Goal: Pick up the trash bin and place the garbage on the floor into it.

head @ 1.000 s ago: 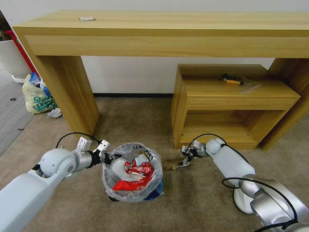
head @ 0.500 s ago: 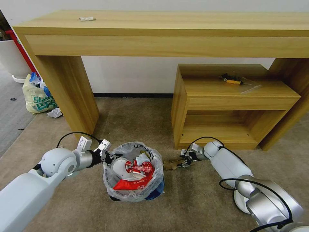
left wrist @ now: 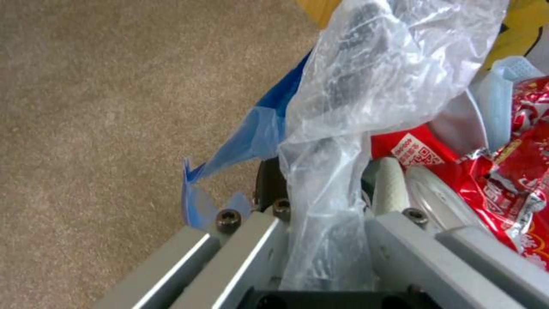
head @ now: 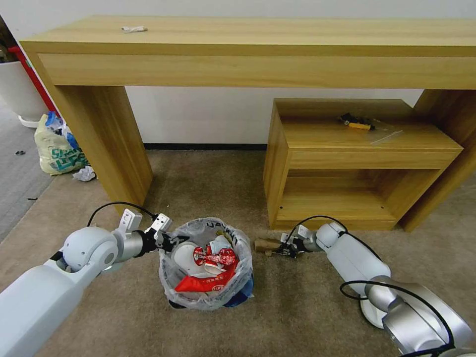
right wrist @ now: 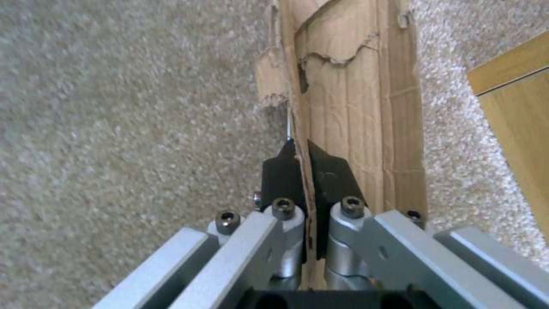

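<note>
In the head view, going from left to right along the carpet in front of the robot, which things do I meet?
Left gripper clamped on the bin's rim → trash bin holding red wrappers → cardboard scrap → right gripper shut on the cardboard scrap.

trash bin (head: 238, 296) wall mostly hidden behind liner (head: 208, 233)

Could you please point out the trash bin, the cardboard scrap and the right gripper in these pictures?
trash bin (head: 233, 237): head view, on the bag-lined rim.
cardboard scrap (right wrist: 354, 107): right wrist view, on its flat brown face.
right gripper (right wrist: 307, 161): right wrist view, between the black fingertips shut on the cardboard edge.
</note>
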Controlling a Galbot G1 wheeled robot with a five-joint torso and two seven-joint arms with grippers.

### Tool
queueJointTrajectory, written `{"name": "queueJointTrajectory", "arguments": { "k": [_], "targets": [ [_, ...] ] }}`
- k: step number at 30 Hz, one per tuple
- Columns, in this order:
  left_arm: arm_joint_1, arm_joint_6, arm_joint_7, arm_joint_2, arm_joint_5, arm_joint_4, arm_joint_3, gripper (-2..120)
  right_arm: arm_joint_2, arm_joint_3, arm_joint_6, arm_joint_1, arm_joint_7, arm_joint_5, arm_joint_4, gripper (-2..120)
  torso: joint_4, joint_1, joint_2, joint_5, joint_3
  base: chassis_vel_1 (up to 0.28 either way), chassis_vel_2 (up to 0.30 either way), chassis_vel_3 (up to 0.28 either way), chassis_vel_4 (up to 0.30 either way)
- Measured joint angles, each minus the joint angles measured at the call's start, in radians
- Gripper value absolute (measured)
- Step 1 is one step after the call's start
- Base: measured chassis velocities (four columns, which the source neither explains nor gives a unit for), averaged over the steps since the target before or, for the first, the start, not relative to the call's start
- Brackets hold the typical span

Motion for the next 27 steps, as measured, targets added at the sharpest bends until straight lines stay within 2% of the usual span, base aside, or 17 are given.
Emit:
{"name": "queueJointTrajectory", "arguments": {
  "k": [3, 6, 10, 13, 15, 17, 22, 24, 27],
  "targets": [
    [0.003, 0.0, 0.0, 0.001, 0.0, -0.004, -0.002, 0, -0.019, 0.002, -0.018, -0.021, 0.013, 0.053, 0.04, 0, -0.0001, 0.0, 0.0, 0.0001, 0.0, 0.0, 0.0, 0.0, 0.0],
    [0.007, 0.0, 0.0, 0.002, 0.0, -0.008, -0.006, 0, -0.08, 0.012, -0.07, -0.063, 0.048, 0.17, 0.147, 0, 0.0, 0.0, 0.0, 0.0004, 0.0, 0.0, 0.0, 0.0, 0.0],
    [0.007, 0.0, 0.0, 0.002, 0.001, -0.011, -0.009, 0, -0.127, 0.023, -0.096, -0.088, 0.063, 0.224, 0.215, 0, -0.0004, 0.0, 0.0, -0.0002, 0.0, 0.0, 0.0, 0.0, 0.0],
    [0.008, 0.0, 0.0, -0.003, 0.001, -0.018, -0.01, 0, -0.194, 0.05, -0.127, -0.127, 0.082, 0.295, 0.345, 0, -0.0003, 0.0, 0.0, -0.0001, 0.0, 0.0, 0.0, 0.0, 0.0],
    [0.008, 0.0, 0.0, -0.004, 0.002, -0.019, -0.01, 0, -0.207, 0.054, -0.135, -0.135, 0.087, 0.311, 0.371, 0, -0.0003, 0.0, 0.0, -0.0001, 0.0, 0.0, 0.0, 0.0, 0.0],
    [0.011, 0.0, -0.003, -0.009, 0.004, -0.021, -0.01, 0, -0.243, 0.068, -0.16, -0.162, 0.104, 0.363, 0.46, 0, -0.0001, 0.0, 0.0, 0.0002, 0.0, 0.0, 0.0, 0.0, 0.0],
    [0.017, 0.0, -0.005, -0.012, 0.005, -0.026, -0.012, 0, -0.276, 0.092, -0.18, -0.191, 0.116, 0.406, 0.566, 0, -0.0002, 0.0, 0.0, -0.0001, 0.0, 0.0, 0.0, 0.0, 0.0],
    [0.021, 0.0, -0.008, -0.014, 0.007, -0.03, -0.014, 0, -0.299, 0.117, -0.197, -0.221, 0.13, 0.445, 0.664, 0, -0.0002, 0.0, 0.0, 0.0002, 0.0, 0.0, 0.0, 0.0, 0.0],
    [0.024, 0.0, -0.01, -0.015, 0.007, -0.032, -0.017, 0, -0.315, 0.147, -0.212, -0.244, 0.145, 0.48, 0.741, 0, -0.0001, 0.0, 0.0, 0.0, 0.0, 0.0, 0.0, 0.0, 0.0]
  ]
}}
